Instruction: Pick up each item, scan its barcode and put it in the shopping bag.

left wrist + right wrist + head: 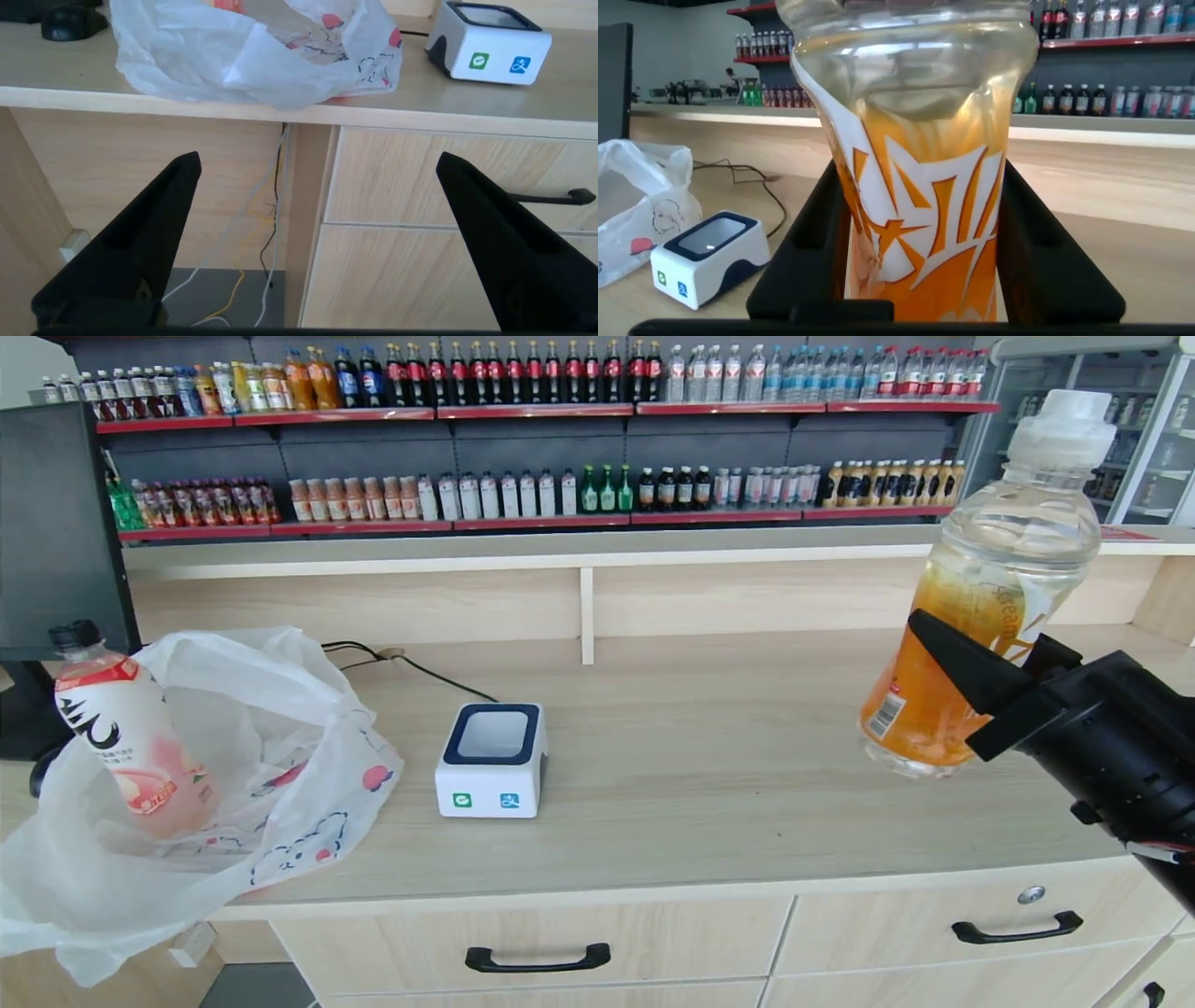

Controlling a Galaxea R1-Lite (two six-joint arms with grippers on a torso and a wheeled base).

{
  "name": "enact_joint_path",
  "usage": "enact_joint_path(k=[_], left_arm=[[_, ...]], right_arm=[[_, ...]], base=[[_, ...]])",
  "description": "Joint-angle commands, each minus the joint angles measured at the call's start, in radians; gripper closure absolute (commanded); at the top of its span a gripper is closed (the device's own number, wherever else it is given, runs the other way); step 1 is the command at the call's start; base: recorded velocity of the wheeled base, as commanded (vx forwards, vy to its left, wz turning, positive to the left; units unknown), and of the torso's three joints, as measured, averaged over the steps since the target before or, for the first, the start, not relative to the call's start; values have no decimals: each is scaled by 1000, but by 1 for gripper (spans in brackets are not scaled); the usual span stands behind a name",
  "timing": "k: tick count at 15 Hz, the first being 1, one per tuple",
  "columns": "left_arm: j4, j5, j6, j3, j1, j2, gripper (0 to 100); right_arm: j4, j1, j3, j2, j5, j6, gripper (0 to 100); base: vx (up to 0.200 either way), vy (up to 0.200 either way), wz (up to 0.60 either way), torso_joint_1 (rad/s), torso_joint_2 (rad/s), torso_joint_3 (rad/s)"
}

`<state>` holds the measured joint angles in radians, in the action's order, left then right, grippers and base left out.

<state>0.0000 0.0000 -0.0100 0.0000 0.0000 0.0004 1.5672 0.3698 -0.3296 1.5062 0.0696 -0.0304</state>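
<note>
My right gripper (971, 695) is shut on an orange drink bottle (980, 607) with a white cap, held tilted above the right side of the counter; its barcode faces the scanner side. The same bottle (920, 177) stands between the black fingers (799, 252) in the right wrist view. A white scanner (490, 761) with a dark-rimmed window sits mid-counter. At the left lies the white plastic shopping bag (280, 747), with a pink-labelled bottle (126, 737) standing in it. My left gripper (318, 252) is open, at about counter height in front of the cabinet, with the bag (252, 51) ahead of it.
A black cable (411, 667) runs from the bag towards the scanner. A dark monitor (56, 532) stands at the far left. Drawers with black handles (537, 959) front the counter. Shelves of drinks (560, 429) line the wall behind a raised ledge.
</note>
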Motion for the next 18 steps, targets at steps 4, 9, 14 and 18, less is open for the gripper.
enact_joint_path(k=[4, 9, 14, 18], left_arm=[[0, 2, -1, 0, 0, 0, 0], [0, 2, -1, 0, 0, 0, 0], [0, 2, -1, 0, 0, 0, 0], [0, 2, -1, 0, 0, 0, 0]], right_arm=[[4, 1, 14, -1, 3, 1, 100], [4, 1, 14, 2, 6, 24, 100], [4, 1, 18, 0, 6, 38, 100], [4, 0, 46, -21, 6, 35, 100]], base=[[0, 200, 0, 10, 5, 0], [0, 200, 0, 4, 1, 2], [0, 200, 0, 5, 6, 4], [0, 200, 0, 4, 2, 2]])
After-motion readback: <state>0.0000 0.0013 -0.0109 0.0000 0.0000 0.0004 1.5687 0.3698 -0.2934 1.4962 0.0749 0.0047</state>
